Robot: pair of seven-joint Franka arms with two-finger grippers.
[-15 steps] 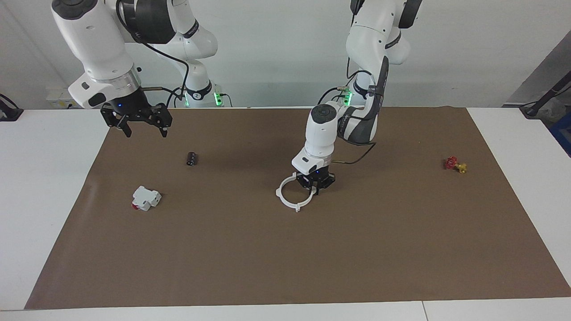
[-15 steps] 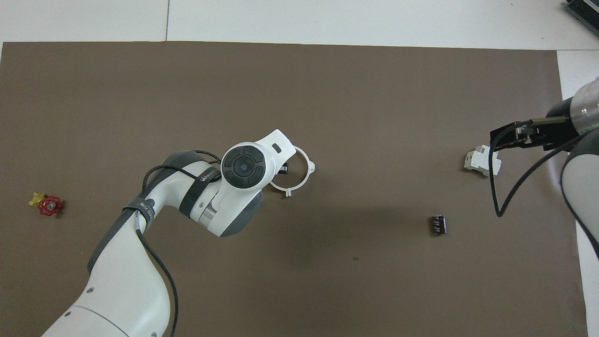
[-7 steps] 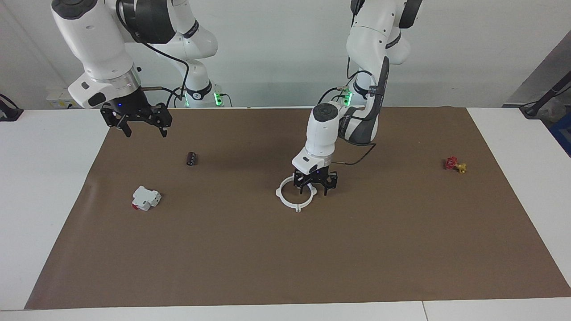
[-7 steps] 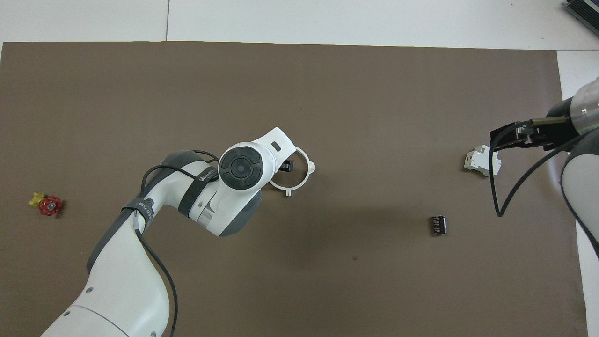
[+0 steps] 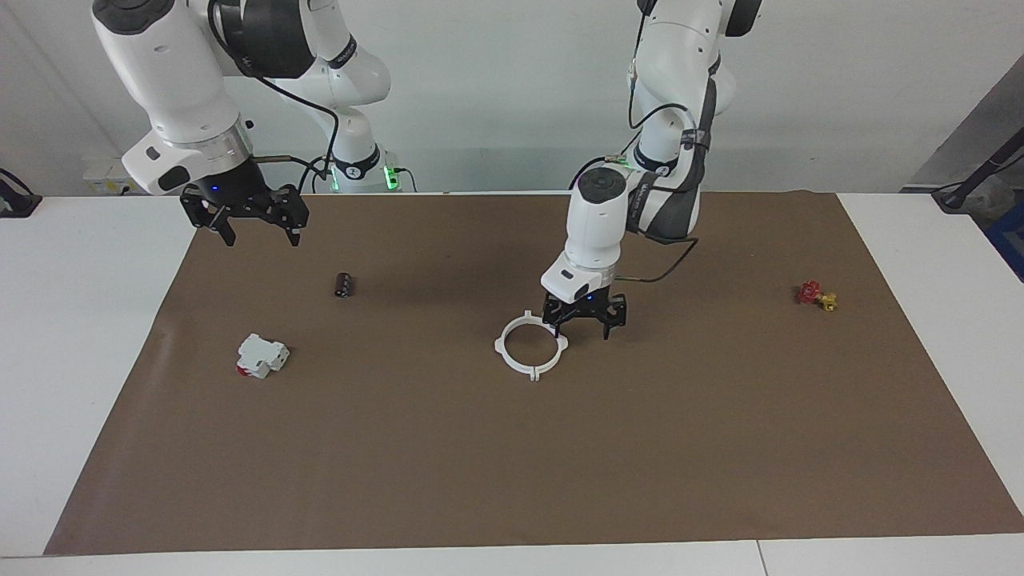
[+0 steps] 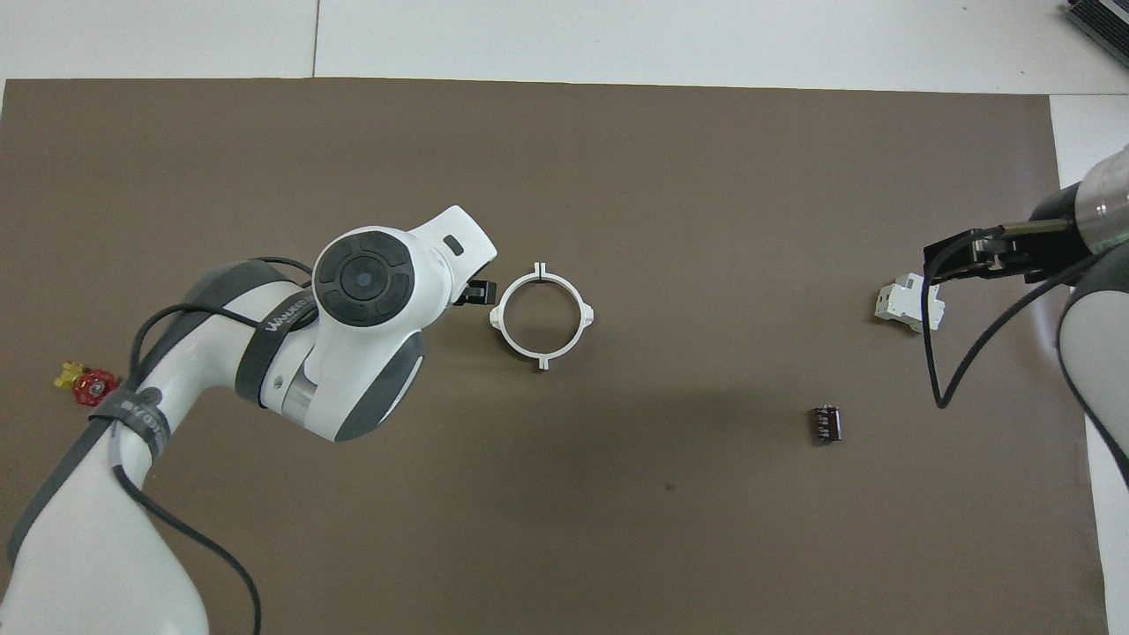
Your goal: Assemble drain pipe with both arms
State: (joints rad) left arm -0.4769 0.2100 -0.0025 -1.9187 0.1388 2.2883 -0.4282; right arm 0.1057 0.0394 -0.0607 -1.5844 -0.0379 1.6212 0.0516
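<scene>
The thin white plastic drain-pipe ring (image 5: 531,347) lies whole on the brown mat (image 5: 512,448) mid-table. The left gripper (image 5: 585,319) hangs beside it, fingers spread and empty; lifting straight clear avoids nudging it. The right gripper (image 5: 254,224) waits, also spread, above the mat's corner.

Bare mat all round drain pipe (image 5: 531,346) exc. left gripper (image 5: 583,325) just beside it; black cylinder (image 5: 344,285), white block (image 5: 262,355) well apart.
</scene>
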